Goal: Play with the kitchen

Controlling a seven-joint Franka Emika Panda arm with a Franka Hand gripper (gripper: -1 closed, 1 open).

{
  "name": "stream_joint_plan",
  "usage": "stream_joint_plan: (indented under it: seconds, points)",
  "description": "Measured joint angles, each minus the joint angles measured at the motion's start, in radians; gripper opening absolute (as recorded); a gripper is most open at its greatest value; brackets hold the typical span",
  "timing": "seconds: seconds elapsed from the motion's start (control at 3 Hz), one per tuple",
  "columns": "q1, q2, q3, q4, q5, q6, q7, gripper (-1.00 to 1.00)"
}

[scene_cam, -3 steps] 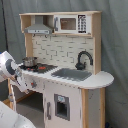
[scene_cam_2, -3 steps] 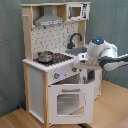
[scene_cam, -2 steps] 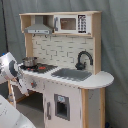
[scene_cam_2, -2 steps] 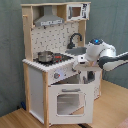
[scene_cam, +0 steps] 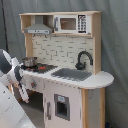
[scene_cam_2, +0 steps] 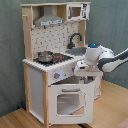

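The kitchen [scene_cam: 65, 95] is a white and light-wood toy unit with a white tile-patterned back. In the first exterior view it shows a hood [scene_cam: 38, 29], a microwave [scene_cam: 70, 23], a black faucet [scene_cam: 83, 59], a grey sink [scene_cam: 72, 74], a metal pot [scene_cam: 29, 61] on the stovetop [scene_cam: 44, 67] and an oven door [scene_cam: 62, 107]. My white arm [scene_cam: 14, 75] stands at the first exterior view's left, beside the stove end. In the second exterior view my gripper [scene_cam_2: 82, 71] hangs at the counter's front edge above the oven door [scene_cam_2: 69, 102], below the sink [scene_cam_2: 76, 51].
A grey curtain [scene_cam: 115, 45] hangs behind the kitchen. A wooden floor [scene_cam_2: 110, 107] lies in front of it in the second exterior view. Knobs [scene_cam_2: 56, 75] sit on the front panel left of my gripper.
My arm has moved a little lower and closer to the kitchen's front. The kitchen itself looks the same.
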Motion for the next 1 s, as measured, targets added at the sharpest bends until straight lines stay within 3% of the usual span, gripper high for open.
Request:
stream_joint_plan:
  seconds: [0.33, 0.67, 1.0]
  points:
    - [-0.001, 0.004, 0.0, -0.002, 0.0, 0.0, 0.0, -1.0]
    - [-0.002, 0.029, 0.0, -0.008, 0.0, 0.0, 0.0, -1.0]
    - [-0.046, 0.094, 0.062, -0.013, 0.0, 0.032, 0.02, -1.0]
